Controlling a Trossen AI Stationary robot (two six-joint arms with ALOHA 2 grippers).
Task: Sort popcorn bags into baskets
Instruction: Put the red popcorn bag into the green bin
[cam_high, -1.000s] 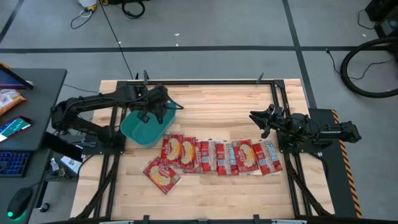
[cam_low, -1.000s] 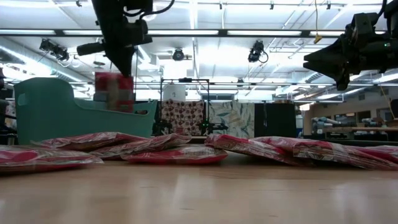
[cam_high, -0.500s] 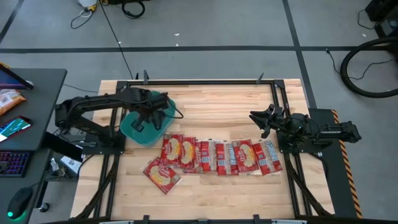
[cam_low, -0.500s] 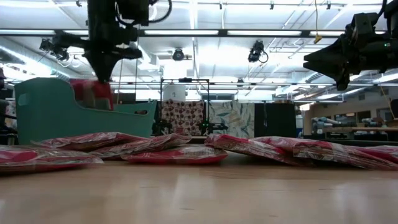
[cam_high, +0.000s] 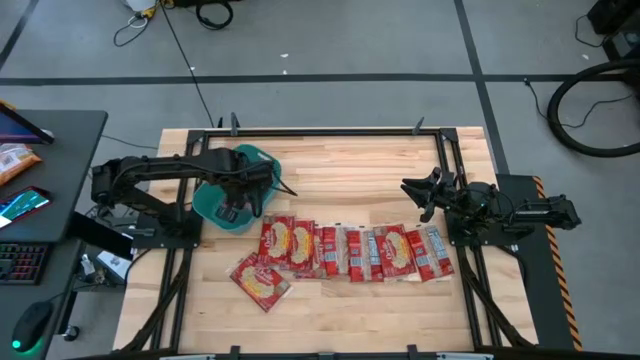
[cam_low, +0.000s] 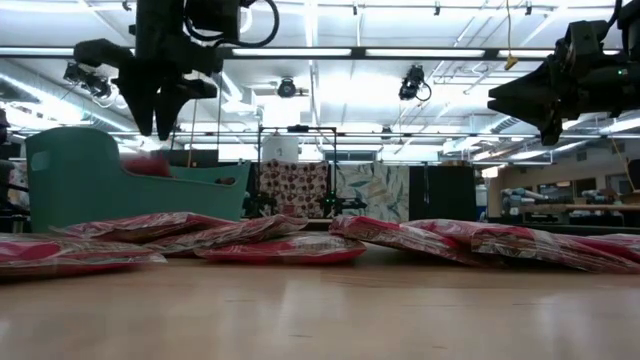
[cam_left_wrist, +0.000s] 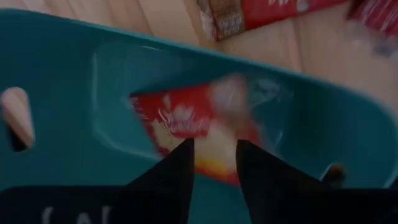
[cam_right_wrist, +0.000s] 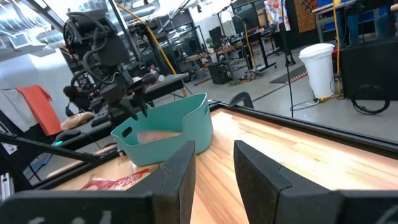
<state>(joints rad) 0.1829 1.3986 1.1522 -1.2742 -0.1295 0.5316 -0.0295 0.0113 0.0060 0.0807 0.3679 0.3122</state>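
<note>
The teal basket stands at the table's left. My left gripper hovers open over it, fingers pointing down. Below them, apart from the fingers, a red and yellow popcorn bag shows blurred inside the basket. In the low view only its top edge shows above the rim. Several more popcorn bags lie flat in a row across the table's middle, and one lies nearer the front. My right gripper waits open above the table's right side.
Bare wood lies between the basket and my right arm, along the table's far half. Dark frame rails run along both table sides. A desk with a keyboard and a phone stands beyond the left edge.
My left gripper has carried a popcorn bag a little toward the table's left and near edges, over the basket, and has opened. The bag hung upright below the fingers a second ago; it has left them and dropped into the basket.
</note>
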